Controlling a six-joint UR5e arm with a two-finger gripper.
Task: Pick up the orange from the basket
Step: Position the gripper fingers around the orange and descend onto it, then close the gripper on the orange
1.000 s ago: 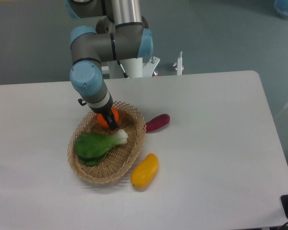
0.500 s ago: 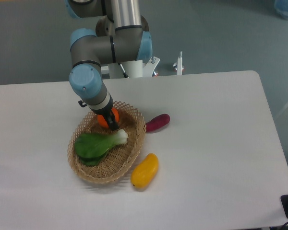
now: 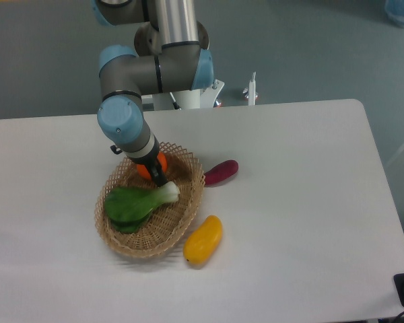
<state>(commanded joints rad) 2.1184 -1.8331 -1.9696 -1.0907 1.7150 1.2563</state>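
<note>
Tan woven wicker forms the shallow oval basket (image 3: 131, 237) on the white table (image 3: 296, 202). At the basket's far end sits the small round bright-orange fruit (image 3: 161, 161), mostly hidden behind the claw (image 3: 154, 173), whose dark fingers sit against it; whether they are clamped on it I cannot tell. Just in front of the orange, inside the basket, lies a leafy green vegetable with a white stalk (image 3: 135, 203). A dark purple eggplant (image 3: 221, 171) lies just outside the basket's right rim, and an elongated yellow-orange mango (image 3: 203, 239) rests near its front right edge.
</note>
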